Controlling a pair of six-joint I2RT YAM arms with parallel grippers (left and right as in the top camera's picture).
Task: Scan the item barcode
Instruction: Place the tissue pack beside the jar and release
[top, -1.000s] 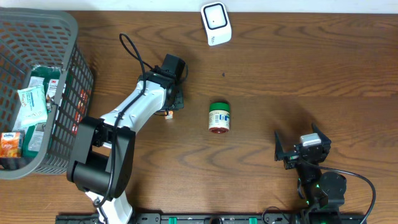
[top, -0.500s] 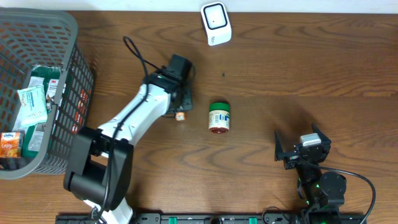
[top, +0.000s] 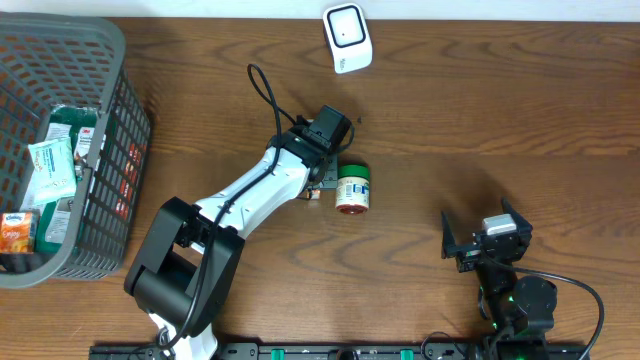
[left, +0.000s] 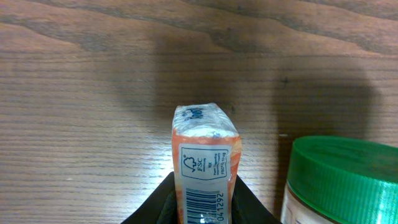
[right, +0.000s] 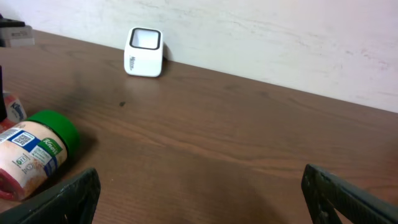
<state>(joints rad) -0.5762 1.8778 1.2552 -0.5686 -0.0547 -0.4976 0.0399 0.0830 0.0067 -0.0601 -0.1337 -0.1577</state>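
Observation:
My left gripper is shut on a small orange packet, held above the wood with its barcode facing the wrist camera. In the overhead view only an orange tip of the packet shows under the gripper. The white scanner stands at the table's far edge, well beyond the left gripper. My right gripper rests open at the near right, with nothing between its fingers; its view shows the scanner far off.
A green-lidded jar lies on its side just right of the left gripper, its lid close beside the packet. A grey basket with several packaged goods fills the left edge.
The left arm has carried the packet rightward and slightly nearer, from left of centre up to the jar. The right arm has not moved.

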